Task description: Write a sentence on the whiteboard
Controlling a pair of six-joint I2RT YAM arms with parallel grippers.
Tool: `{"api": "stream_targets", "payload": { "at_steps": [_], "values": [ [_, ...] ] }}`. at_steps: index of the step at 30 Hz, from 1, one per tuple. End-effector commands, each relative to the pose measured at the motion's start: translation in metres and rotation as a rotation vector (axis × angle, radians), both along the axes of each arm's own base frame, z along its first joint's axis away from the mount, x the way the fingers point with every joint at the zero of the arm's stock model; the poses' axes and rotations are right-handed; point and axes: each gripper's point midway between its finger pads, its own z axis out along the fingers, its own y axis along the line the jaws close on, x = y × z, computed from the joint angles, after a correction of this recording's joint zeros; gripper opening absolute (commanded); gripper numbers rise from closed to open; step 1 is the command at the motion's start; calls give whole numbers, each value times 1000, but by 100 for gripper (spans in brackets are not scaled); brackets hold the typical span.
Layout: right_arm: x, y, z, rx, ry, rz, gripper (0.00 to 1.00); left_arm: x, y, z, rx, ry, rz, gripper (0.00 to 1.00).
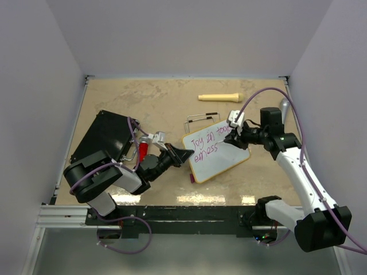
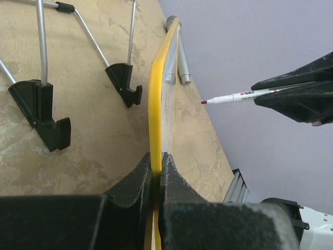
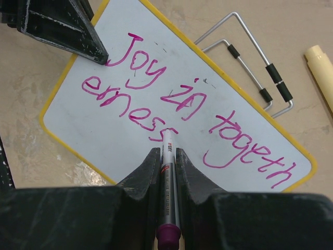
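The whiteboard point(image 1: 221, 157) lies tilted at mid-table, white with a yellow rim. The sentence point(image 3: 177, 99) on it reads "Joy in togeth / erness" in magenta. My left gripper point(image 1: 184, 154) is shut on the board's left rim, seen edge-on in the left wrist view point(image 2: 156, 104) between the fingertips point(image 2: 174, 174). My right gripper point(image 1: 234, 139) is shut on a silver marker point(image 3: 167, 156). Its tip sits just past the last "s" of "erness". In the left wrist view the marker point(image 2: 237, 96) looks slightly off the board face.
A black flat case point(image 1: 106, 134) lies at the left. A wire stand point(image 1: 202, 119) with black feet point(image 2: 49, 117) lies behind the board. A cream cylinder point(image 1: 219, 97) lies at the back and a grey object point(image 1: 285, 106) at the right. A small magenta cap point(image 1: 192, 178) sits by the board's near corner.
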Motion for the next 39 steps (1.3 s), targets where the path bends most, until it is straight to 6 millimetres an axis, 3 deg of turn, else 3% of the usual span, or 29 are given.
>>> {"api": "stream_targets", "payload": {
  "at_steps": [1, 39],
  "values": [
    [3, 0, 16, 46, -50, -10, 0, -2, 4, 1, 56, -68, -9, 0],
    [2, -3, 6, 26, -28, -13, 0, -5, 0, 8, 35, -79, -33, 0]
  ]
}}
